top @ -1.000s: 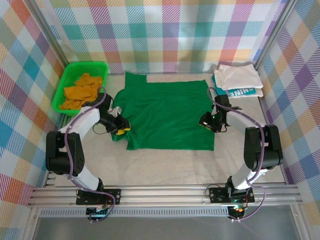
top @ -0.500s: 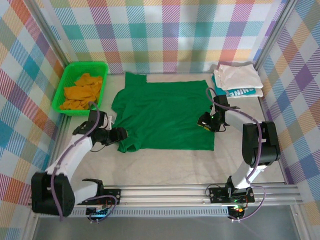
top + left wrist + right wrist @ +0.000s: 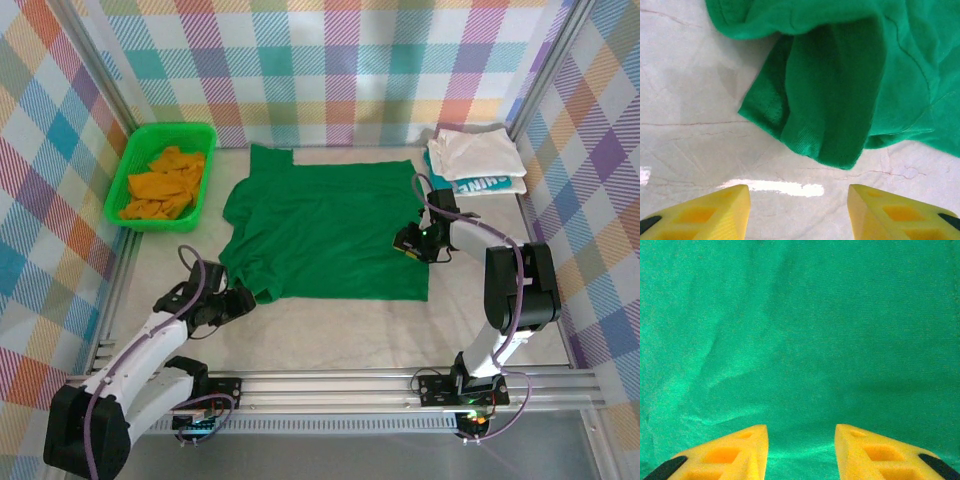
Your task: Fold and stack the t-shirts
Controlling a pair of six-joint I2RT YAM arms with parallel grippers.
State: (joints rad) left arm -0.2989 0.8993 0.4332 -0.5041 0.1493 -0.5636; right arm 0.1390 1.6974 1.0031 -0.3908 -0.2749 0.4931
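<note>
Green cotton-like cloth: the dark green t-shirt (image 3: 325,225) is laid spread out on the pale table (image 3: 330,335), roughly at its middle. Its left sleeve (image 3: 825,100) is folded and bunched at the near left corner, as seen in the left wrist view.

The left gripper (image 3: 240,298) is held low over bare table just beside that sleeve. Its yellow fingers (image 3: 715,210) are spread wide, and nothing is seen between them.

The right gripper (image 3: 408,243) is placed over the shirt's right edge. In the right wrist view its fingers (image 3: 735,452) are set moderately apart with flat green cloth showing in the gap; no fold is seen pinched. Contact with the cloth cannot be told.

The orange t-shirt (image 3: 165,180) lies crumpled in the bright green basket (image 3: 172,127) at the far left. The white t-shirt (image 3: 475,152) is stacked, folded, on the teal t-shirt (image 3: 490,185) at the far right corner.
</note>
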